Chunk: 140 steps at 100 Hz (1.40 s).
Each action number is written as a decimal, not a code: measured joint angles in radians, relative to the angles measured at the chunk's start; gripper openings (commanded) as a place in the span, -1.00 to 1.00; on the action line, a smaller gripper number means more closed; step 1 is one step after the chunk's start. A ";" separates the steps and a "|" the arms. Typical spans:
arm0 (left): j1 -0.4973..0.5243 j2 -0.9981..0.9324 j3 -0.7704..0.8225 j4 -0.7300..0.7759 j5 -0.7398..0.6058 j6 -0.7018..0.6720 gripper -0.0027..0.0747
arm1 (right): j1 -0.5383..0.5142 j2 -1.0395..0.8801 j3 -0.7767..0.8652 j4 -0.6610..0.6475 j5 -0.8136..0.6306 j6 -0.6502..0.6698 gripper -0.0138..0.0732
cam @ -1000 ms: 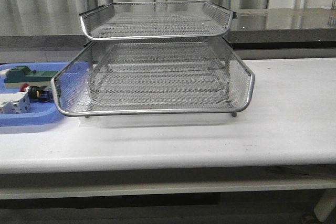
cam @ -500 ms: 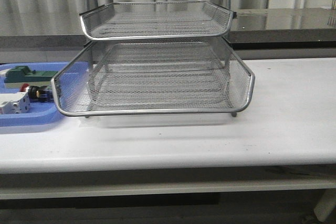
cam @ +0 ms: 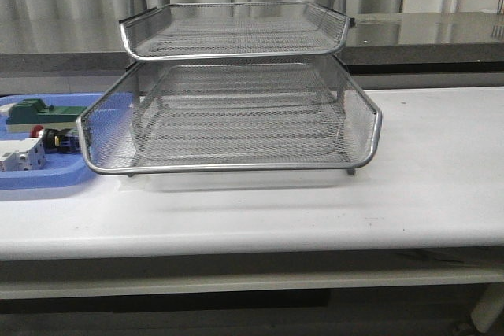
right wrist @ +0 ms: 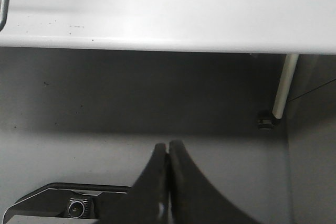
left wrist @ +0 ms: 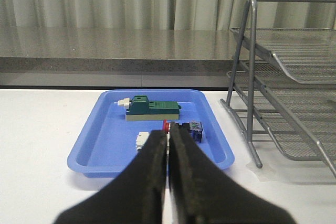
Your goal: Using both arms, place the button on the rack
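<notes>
The button (cam: 53, 138) lies on its side in a blue tray, its red head toward the left, between a green block and a white block. The silver wire-mesh rack (cam: 236, 168) stands mid-table with nothing on its tiers. Neither arm shows in the front view. In the left wrist view my left gripper (left wrist: 168, 132) is shut and holds nothing. It hovers short of the tray, in line with the button (left wrist: 185, 128). The rack's frame (left wrist: 252, 77) stands beside the tray. My right gripper (right wrist: 168, 147) is shut and empty, above table height, out past the table edge.
The blue tray (left wrist: 92, 140) holds a green block (left wrist: 153, 108) and a white block (left wrist: 142, 139). A grey counter and curtains run behind the table. The right wrist view shows the white table edge (right wrist: 157, 30), a table leg (right wrist: 283, 85) and the dark floor below.
</notes>
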 measured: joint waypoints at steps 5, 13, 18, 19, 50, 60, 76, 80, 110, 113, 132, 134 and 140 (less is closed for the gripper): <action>0.000 0.000 0.000 0.000 0.000 0.000 -0.92 | 0.000 0.000 0.000 0.000 0.000 0.000 -0.85; 0.000 0.000 0.000 0.000 -0.002 0.000 -0.92 | 0.000 0.000 0.000 0.000 0.000 0.000 -0.85; 0.000 0.000 0.000 0.000 -0.012 0.000 -0.92 | 0.000 0.000 0.000 0.000 0.000 0.000 -0.85; 0.000 0.000 0.000 0.000 -0.016 0.000 -0.92 | 0.000 0.000 0.000 0.000 0.000 0.000 -0.85; 0.000 0.000 -0.018 -0.145 -0.058 0.000 -0.92 | 0.000 0.000 0.000 0.000 0.000 0.000 -0.85; 0.000 0.034 -0.083 -0.156 -0.026 0.000 -0.92 | 0.000 0.000 0.000 0.000 0.000 0.000 -0.85; 0.000 0.187 -0.243 -0.160 0.100 0.000 -0.92 | 0.000 0.000 0.000 0.000 0.000 0.000 -0.85; 0.000 0.239 -0.284 -0.160 0.146 0.000 -0.92 | 0.000 0.000 0.000 0.000 0.000 0.000 -0.85; 0.000 0.637 -0.617 -0.081 0.403 0.000 -0.92 | 0.000 0.000 0.000 0.000 0.000 0.000 -0.85; 0.000 0.683 -0.642 -0.073 0.417 0.000 -0.92 | 0.000 0.000 0.000 0.000 0.000 0.000 -0.85; 0.000 0.902 -0.778 -0.039 0.466 0.000 -0.92 | 0.000 0.000 0.000 0.000 0.000 0.000 -0.85; 0.000 0.924 -0.785 -0.037 0.469 0.000 -0.92 | 0.000 0.000 0.000 0.000 0.000 0.000 -0.85; 0.000 0.977 -0.813 -0.030 0.470 0.008 -0.92 | 0.000 0.000 0.000 0.000 0.000 0.000 -0.85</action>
